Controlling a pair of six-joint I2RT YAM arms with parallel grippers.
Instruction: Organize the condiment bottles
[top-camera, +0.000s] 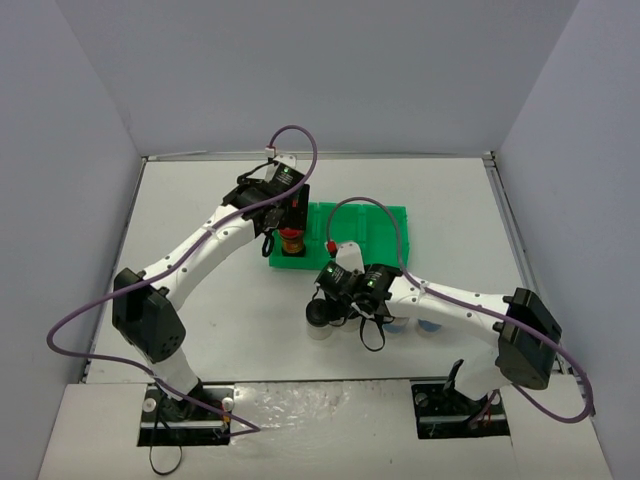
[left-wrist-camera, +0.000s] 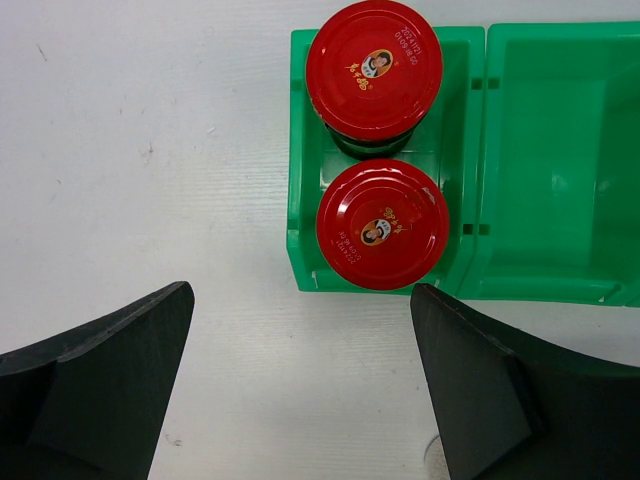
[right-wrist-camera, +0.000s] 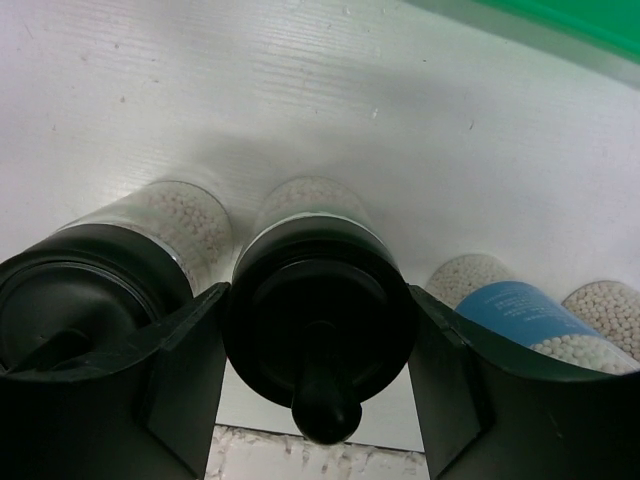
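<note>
Two red-capped jars (left-wrist-camera: 381, 225) (left-wrist-camera: 374, 68) stand one behind the other in the left compartment of the green tray (left-wrist-camera: 545, 150); one shows in the top view (top-camera: 291, 240). My left gripper (left-wrist-camera: 300, 400) (top-camera: 287, 218) hangs open and empty above the table, just off that compartment's end. My right gripper (right-wrist-camera: 318, 300) (top-camera: 340, 298) is shut on the cap of a black-capped pale jar (right-wrist-camera: 320, 320) standing on the table. The second black-capped jar (right-wrist-camera: 90, 300) (top-camera: 320, 315) stands right beside it. Two blue-labelled jars (right-wrist-camera: 520, 310) (top-camera: 400, 325) stand on its other side, caps hidden.
The green tray (top-camera: 380, 225) has further compartments to the right that hold nothing. Grey walls close in the table on three sides. The right arm lies low over the blue-labelled jars.
</note>
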